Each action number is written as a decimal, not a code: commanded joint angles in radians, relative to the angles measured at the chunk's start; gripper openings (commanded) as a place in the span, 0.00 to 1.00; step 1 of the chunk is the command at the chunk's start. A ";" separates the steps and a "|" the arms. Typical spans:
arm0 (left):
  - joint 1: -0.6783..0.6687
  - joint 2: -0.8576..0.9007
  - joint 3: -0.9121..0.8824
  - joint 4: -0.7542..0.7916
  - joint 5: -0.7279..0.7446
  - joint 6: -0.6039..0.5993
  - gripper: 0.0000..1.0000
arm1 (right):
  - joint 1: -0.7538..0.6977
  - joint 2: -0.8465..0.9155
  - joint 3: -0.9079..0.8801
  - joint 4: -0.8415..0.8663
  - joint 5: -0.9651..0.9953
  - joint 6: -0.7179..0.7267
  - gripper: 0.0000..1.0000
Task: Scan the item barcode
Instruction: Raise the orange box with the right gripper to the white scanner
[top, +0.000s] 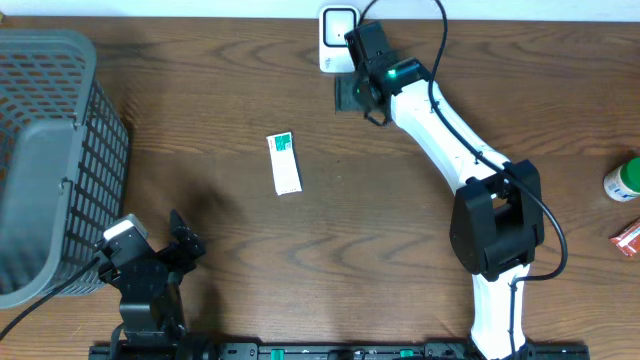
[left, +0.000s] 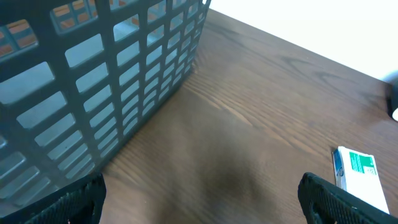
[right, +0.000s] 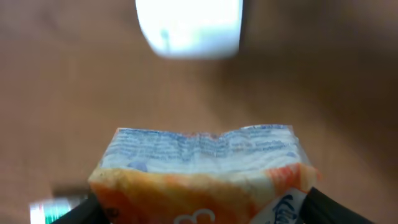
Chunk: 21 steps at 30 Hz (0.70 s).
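Overhead, the right arm reaches to the far edge of the wooden table, where a small white barcode scanner (top: 338, 35) sits. The right gripper (top: 362, 85) hangs just in front of it. In the right wrist view, its two dark fingers are closed on the lower corners of a soft orange, white and blue packet (right: 205, 168), and the scanner shows as a white blur beyond the packet's top edge. The printing is too blurred to tell where the barcode sits. Doing this step well probably means turning the wrist slowly so each printed face meets the scanner window in turn, then holding level and steady there. A light grip should stop the soft wrapper creasing across the code. The left gripper (top: 160, 240) rests near the table's front edge, beside a grey plastic basket (top: 60, 150); its fingers are spread wide and hold nothing. A white and green box (top: 284, 162) lies mid-table, well apart from both grippers.
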<state>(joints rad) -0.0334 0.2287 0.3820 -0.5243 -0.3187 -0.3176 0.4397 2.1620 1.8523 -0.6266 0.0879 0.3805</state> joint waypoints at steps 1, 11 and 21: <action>0.004 -0.002 -0.001 0.001 -0.003 -0.002 0.99 | -0.004 -0.005 0.019 0.106 0.122 -0.030 0.61; 0.004 -0.002 -0.001 0.001 -0.003 -0.002 0.99 | -0.004 0.127 0.019 0.542 0.133 -0.111 0.62; 0.004 -0.002 -0.001 0.001 -0.003 -0.002 0.99 | -0.014 0.306 0.104 0.800 0.182 -0.124 0.64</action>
<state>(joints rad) -0.0334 0.2287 0.3820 -0.5243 -0.3191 -0.3176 0.4393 2.4176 1.8778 0.1535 0.2371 0.2760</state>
